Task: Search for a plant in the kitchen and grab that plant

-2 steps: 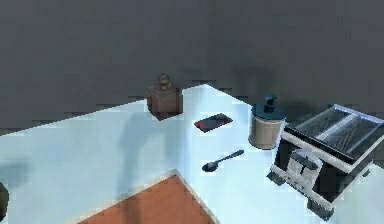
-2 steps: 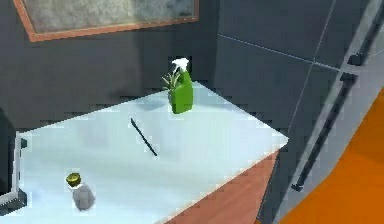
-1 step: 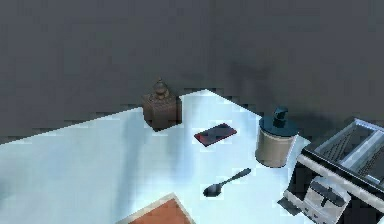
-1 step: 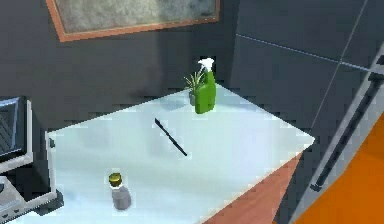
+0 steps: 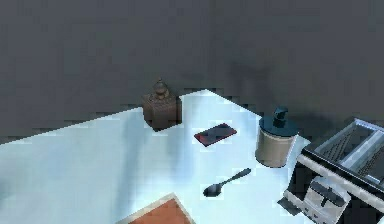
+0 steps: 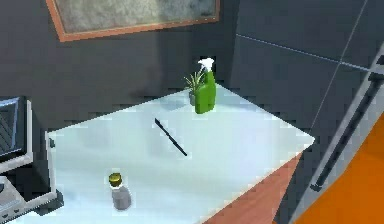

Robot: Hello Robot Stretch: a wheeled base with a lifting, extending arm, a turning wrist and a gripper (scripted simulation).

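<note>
A small plant with thin green leaves in a dark pot stands at the far edge of the pale countertop in the arm side view. A green spray bottle with a white nozzle stands just in front of it and hides part of it.
A dark thin utensil and a small shaker lie nearer on that counter. The forward view has a brown box, a dark phone, a spoon, a soap dispenser and a toaster. A framed picture hangs above.
</note>
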